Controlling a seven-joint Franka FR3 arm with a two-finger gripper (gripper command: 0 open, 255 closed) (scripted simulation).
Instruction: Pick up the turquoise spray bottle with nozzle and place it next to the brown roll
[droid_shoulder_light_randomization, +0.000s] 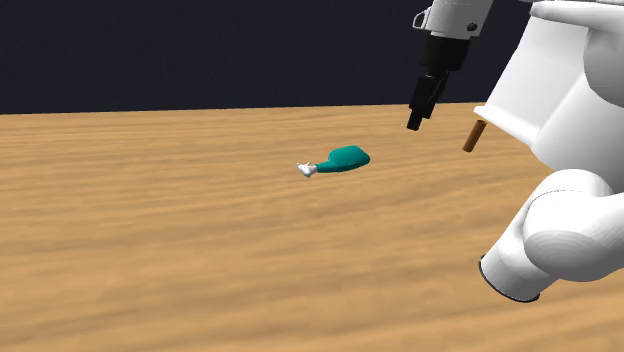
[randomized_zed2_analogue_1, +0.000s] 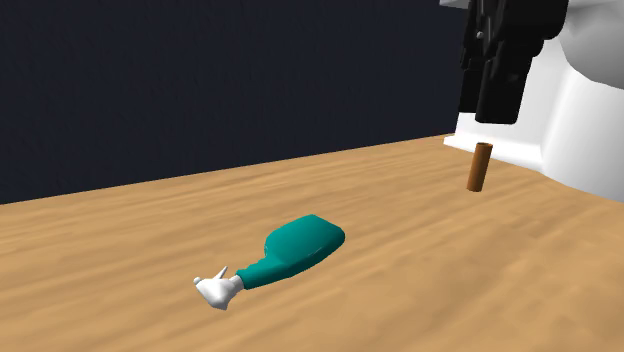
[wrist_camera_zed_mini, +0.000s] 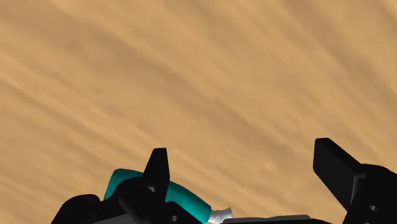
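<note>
A plain wooden bench is spread before a dark backdrop. The teal spray bottle is laid on its side mid-bench, its white nozzle turned to the shoulder view's left. It is well apart from the brown roll, which stands close by the white arm. The tool is held above the bench, spread wide and empty. For a sound grasp, it should be lowered over the bottle's narrow neck, with the jaws set across it, before being closed.
</note>
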